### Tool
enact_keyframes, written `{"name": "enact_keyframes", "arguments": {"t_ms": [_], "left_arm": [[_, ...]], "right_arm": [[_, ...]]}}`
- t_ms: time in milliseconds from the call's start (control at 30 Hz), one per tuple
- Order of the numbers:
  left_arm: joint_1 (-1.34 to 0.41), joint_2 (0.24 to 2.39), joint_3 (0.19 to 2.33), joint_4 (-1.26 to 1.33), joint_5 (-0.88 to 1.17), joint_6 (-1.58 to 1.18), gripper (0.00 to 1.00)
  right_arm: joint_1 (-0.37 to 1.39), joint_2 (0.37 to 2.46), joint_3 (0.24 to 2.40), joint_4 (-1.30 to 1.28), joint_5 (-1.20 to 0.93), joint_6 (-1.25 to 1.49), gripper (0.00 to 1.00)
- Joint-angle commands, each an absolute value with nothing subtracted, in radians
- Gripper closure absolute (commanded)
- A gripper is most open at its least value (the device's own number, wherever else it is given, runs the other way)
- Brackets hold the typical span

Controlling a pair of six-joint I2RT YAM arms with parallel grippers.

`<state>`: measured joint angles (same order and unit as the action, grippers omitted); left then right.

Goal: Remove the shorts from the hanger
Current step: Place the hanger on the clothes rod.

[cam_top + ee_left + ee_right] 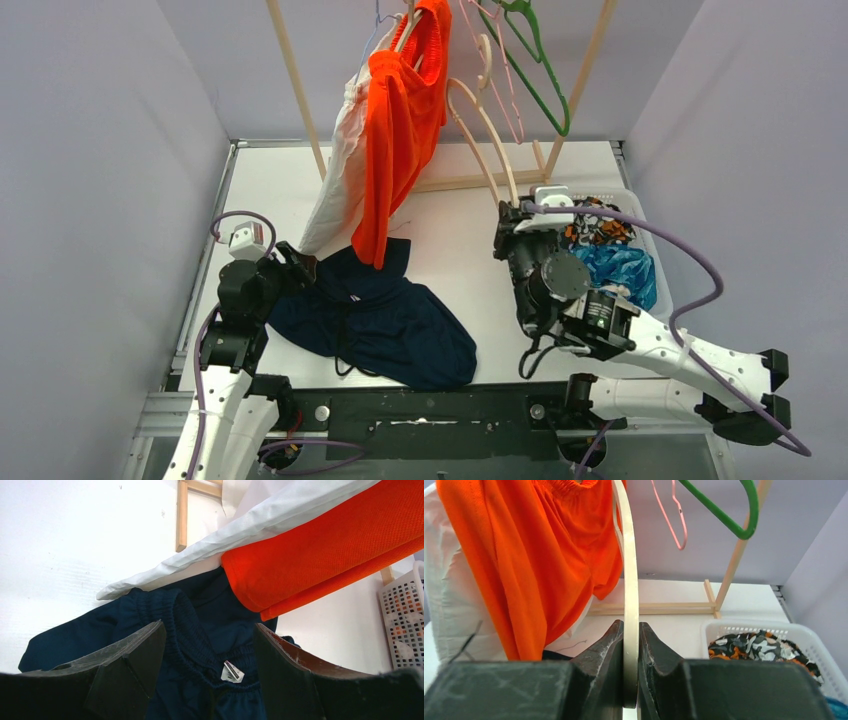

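Right gripper [630,630] clenches the cream hanger [629,580] just left of the basket [734,629], which holds camo shorts [759,647] and blue shorts [620,268]. Left gripper [209,630] gapes over navy shorts [200,605], with bare table [460,250] between them and the basket.

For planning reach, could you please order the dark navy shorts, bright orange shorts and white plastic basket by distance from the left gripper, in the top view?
1. Dark navy shorts, lying right at the left gripper.
2. Bright orange shorts, hanging just beyond, centre.
3. White plastic basket, far right.

Top camera looks down from behind; close wrist cameras share orange shorts [400,130].
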<state>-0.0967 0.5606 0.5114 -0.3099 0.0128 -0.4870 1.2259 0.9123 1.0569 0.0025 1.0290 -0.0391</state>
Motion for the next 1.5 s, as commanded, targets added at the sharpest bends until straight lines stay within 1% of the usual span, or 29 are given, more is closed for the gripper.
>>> {"name": "enact_keyframes", "arguments": {"t_ms": [0,100,167,433,567,800,1000,1100,1267,1467], "left_arm": [[-0.092,0.555,0.542,-0.254,0.029,-0.488,0.36],[-0.092,0.556,0.542,-0.253,0.029,-0.488,0.36],[-0.091,0.555,0.542,-0.252,0.028,-0.488,0.36],[-0.091,0.557,0.541,-0.254,0.024,-0.488,0.36],[-0.091,0.555,0.54,-0.254,0.022,-0.488,0.36],[-0.091,0.558,0.542,-0.257,0.024,-0.488,0.36],[-0.091,0.552,0.541,-0.261,0.022,-0.488,0.36],[-0.091,0.552,0.541,-0.26,0.023,-0.488,0.36],[-0.09,0.554,0.54,-0.256,0.028,-0.488,0.36],[-0.092,0.548,0.542,-0.266,0.028,-0.488,0.36]], "right_arm": [[1.123,0.979,1.177,0.056,0.903,-0.111,1.0],[1.015,1.028,1.268,-0.021,0.775,-0.071,1.0],[0.976,1.065,1.326,-0.059,0.716,-0.067,1.0],[0.846,1.214,1.542,-0.179,0.585,-0.073,1.0],[0.776,1.263,1.605,-0.191,0.53,-0.059,1.0],[0.71,1.352,1.754,-0.256,0.456,-0.054,1.0],[0.707,1.366,1.788,-0.294,0.461,-0.04,1.0],[0.694,1.323,1.757,-0.239,0.443,-0.025,1.0],[0.626,1.412,1.865,-0.353,0.383,-0.009,1.0],[0.573,1.437,1.818,-0.346,0.345,0.035,1.0]]}}
